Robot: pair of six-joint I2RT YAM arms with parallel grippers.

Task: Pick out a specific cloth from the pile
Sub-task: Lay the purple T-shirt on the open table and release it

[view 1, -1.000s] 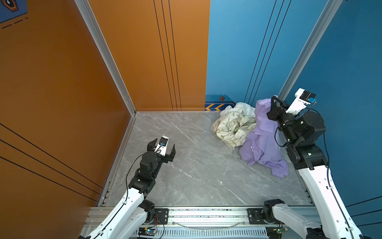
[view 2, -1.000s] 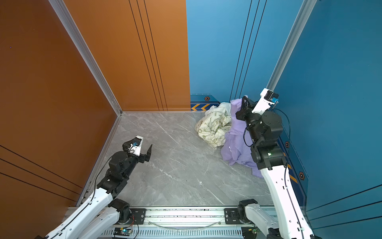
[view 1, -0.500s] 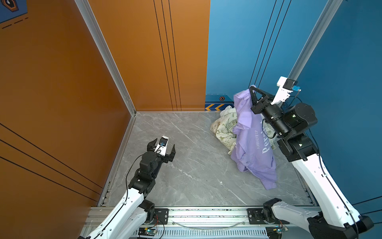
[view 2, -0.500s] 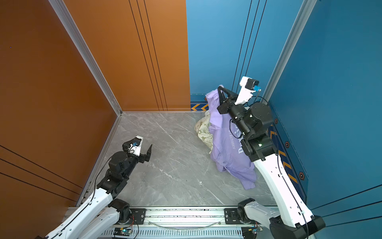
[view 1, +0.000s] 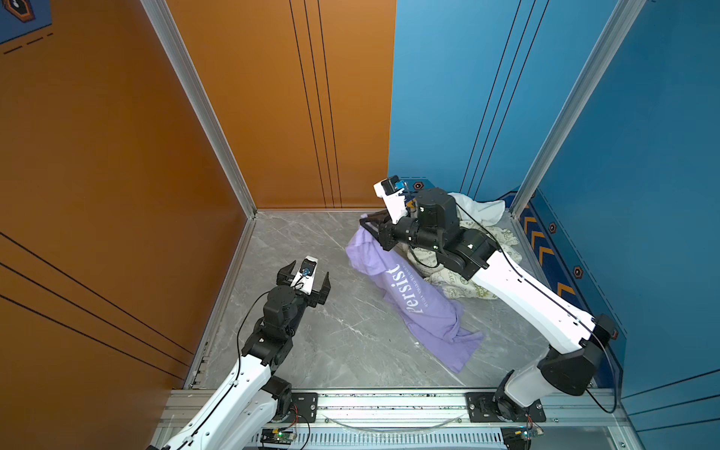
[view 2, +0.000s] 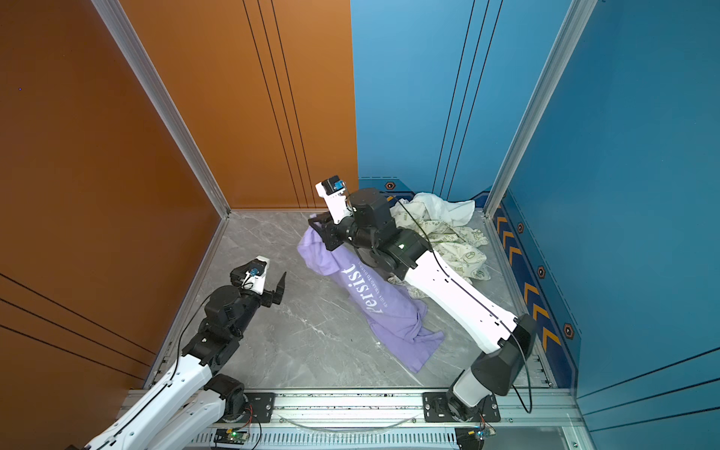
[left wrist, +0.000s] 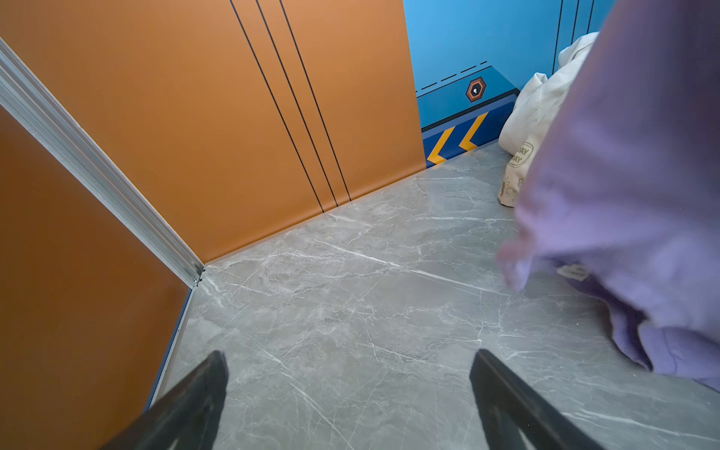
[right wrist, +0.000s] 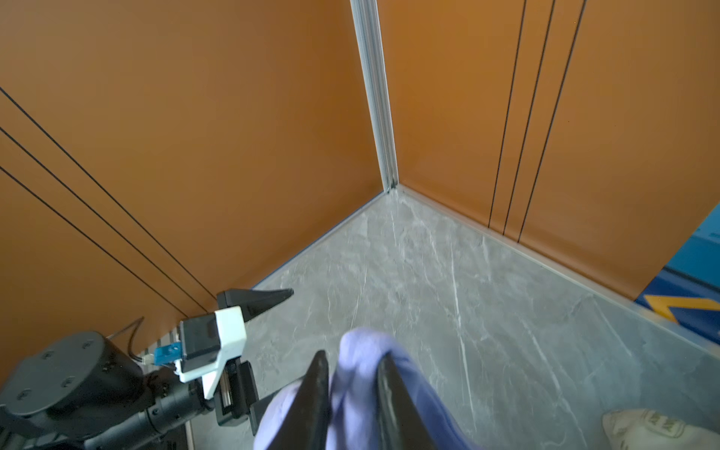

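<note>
Right gripper (right wrist: pixel 352 358) at the cloth's (view 1: pixel 413 296) far end, beside the pile (view 1: pixel 487 249).
We saw jaws partly apart round a lavender fold, grip uncertain; cloth ran lengthwise toward the front rail (view 1: pixel 389 401); left gripper (view 1: pixel 307 274) gaped empty.

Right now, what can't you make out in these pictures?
- Right wrist view: the lavender cloth bunches inside the right gripper; whether it is pinched is unclear.
- Both top views: the right arm covers part of the pile.
- In a top view, the small print beside "persist" is too small to read.
- Left wrist view: the cloth is blurred and cut off by the edge.
</note>
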